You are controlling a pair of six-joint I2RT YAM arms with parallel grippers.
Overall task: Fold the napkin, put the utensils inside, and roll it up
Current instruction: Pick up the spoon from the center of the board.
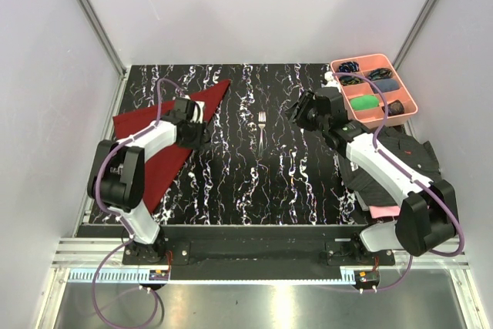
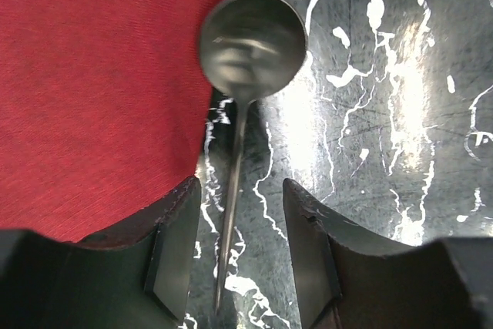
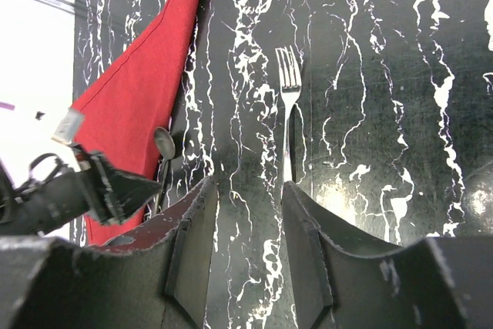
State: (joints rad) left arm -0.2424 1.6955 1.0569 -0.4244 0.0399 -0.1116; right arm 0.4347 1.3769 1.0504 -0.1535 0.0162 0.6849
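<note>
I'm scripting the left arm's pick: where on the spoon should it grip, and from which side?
Grip the spoon's thin handle, below the bowl, coming straight down from above. It lies flat on the table at the napkin's edge, and the handle runs between the left tool's open fingers.

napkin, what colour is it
The napkin is plain red, best seen from the left wrist.

spoon [image 2: 250, 44]: bowl soft, out of focus up close; from above I cannot make it out beside my left fingers [image 2: 173, 260].
napkin [image 2: 92, 90]: cut by top and left edges; from above, my left arm [image 1: 154, 138] covers part.
fork [image 3: 289, 90]: lower handle dark, merges into the bench [image 3: 370, 75]; end unclear.
tray [image 1: 360, 58]: contents too small to name.
</note>
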